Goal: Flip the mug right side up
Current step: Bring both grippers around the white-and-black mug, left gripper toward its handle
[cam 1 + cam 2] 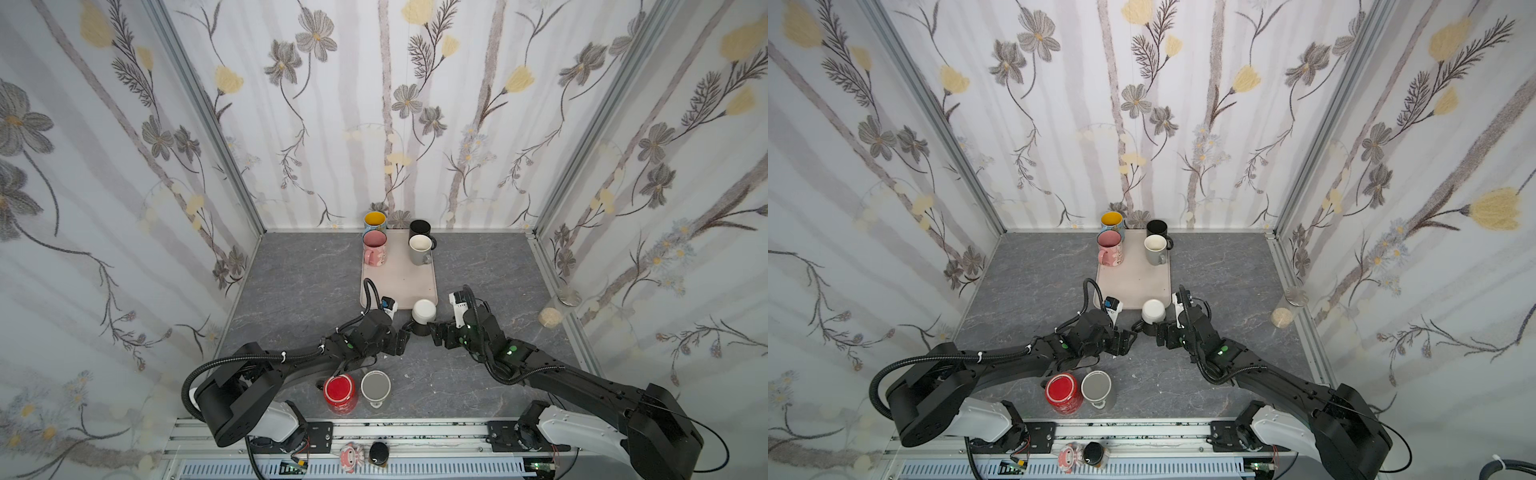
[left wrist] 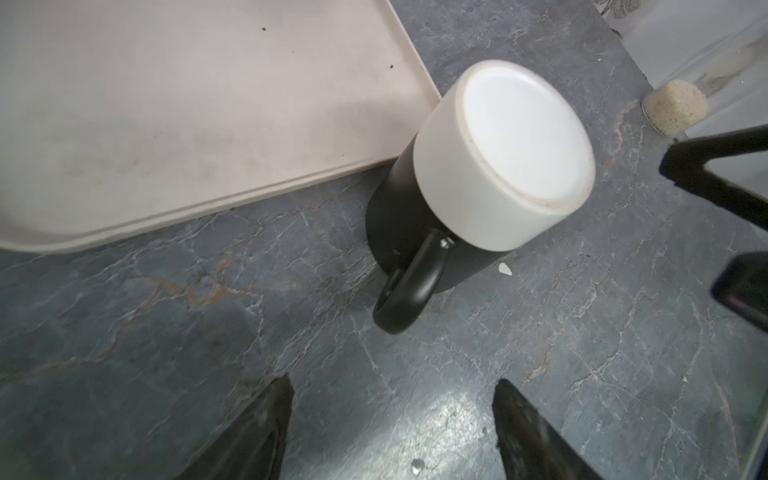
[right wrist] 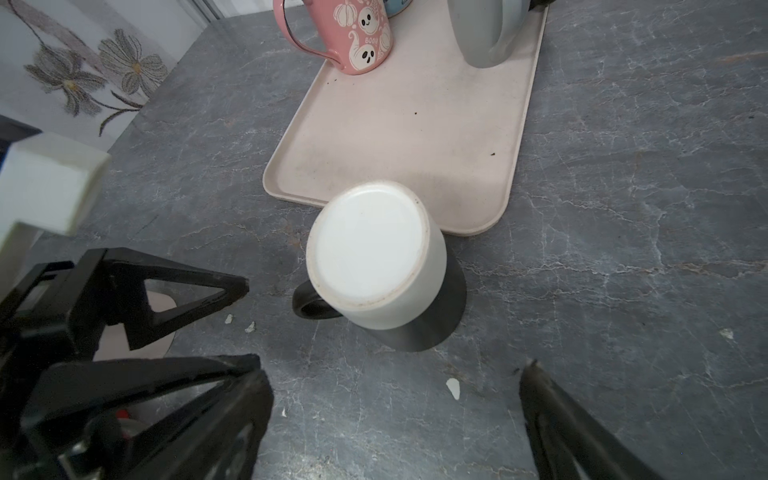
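Note:
The mug stands upside down on the grey table, just off the near right corner of the beige tray. Its white base faces up and its lower half is black. The black handle points toward my left gripper, which is open a short way from it, touching nothing. On the mug's other side my right gripper is open too, and nothing is between its fingers.
Several upright mugs stand at the tray's far end: yellow-lined, pink, black, grey. A red mug and a grey one stand near the front under the left arm. A sand-filled jar stands by the right wall.

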`<state>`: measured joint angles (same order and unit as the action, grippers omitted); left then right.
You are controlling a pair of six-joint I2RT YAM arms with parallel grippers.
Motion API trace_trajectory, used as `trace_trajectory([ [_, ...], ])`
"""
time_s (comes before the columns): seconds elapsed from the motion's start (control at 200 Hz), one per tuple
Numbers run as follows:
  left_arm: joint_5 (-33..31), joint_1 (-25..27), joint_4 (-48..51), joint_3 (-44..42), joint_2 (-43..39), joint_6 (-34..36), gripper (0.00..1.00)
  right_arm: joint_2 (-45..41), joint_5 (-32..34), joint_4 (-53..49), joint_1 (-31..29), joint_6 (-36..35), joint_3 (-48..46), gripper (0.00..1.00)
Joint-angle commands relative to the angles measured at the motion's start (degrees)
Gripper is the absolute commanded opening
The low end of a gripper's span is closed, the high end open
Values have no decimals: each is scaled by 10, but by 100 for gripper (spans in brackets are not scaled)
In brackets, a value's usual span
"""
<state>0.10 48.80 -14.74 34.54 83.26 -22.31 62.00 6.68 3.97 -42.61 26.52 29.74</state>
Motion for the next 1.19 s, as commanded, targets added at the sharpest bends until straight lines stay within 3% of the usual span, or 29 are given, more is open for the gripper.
trace_trajectory([
  [0.0, 4, 0, -90, 12, 26, 31, 65, -19, 7, 3, 6, 7, -6, 93],
  [0.09, 2, 1, -98, 22, 49, 43, 56, -36, 9, -3, 11, 10, -14, 93],
  [0.325, -19, 8, -104, 42, 100, 62, 55, -68, 8, -10, 23, 12, -29, 93],
  [0.465, -21, 17, -104, 50, 112, 66, 47, -77, 7, -15, 28, 11, -35, 93],
  [0.744, 55, 44, -104, 47, 83, 32, 39, -87, 4, -16, 38, 9, -47, 94],
  [0.894, -38, 45, 13, 84, 70, 17, 48, -97, 10, -16, 42, 10, -52, 94],
  [1.079, -104, 70, 134, 148, 94, 27, 52, -106, 13, -16, 47, 12, -58, 94],
  [1.189, -124, 79, 171, 171, 110, 29, 46, -119, 16, -18, 48, 13, -63, 94],
])
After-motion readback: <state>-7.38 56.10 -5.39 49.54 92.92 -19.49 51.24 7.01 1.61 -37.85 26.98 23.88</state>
